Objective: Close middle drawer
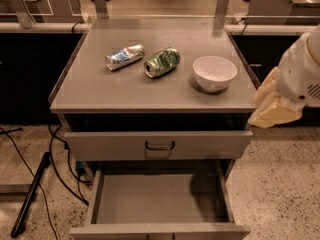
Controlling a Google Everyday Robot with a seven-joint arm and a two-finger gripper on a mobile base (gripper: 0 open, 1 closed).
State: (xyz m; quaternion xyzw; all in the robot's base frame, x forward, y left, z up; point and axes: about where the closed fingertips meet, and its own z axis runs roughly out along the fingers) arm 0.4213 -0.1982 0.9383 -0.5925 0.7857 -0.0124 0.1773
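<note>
The middle drawer (157,199) is pulled far out at the bottom of the view, a wide shallow grey tray with nothing in it. Its low front panel (160,231) runs along the frame's lower edge, and its handle is cut off there. Above it, the taller-fronted top drawer (159,145) with a black handle (160,145) stands slightly out from the cabinet. My gripper (272,106), cream-coloured under a white arm (302,66), hangs at the cabinet's right side, level with the top's front right corner. It holds nothing that I can see and stays apart from both drawers.
On the grey cabinet top (100,91) lie a silver crushed can (124,56) and a green crushed can (161,62), with a white bowl (215,73) at the right. Black cables (60,169) and a dark rod (30,196) lie on the speckled floor at left.
</note>
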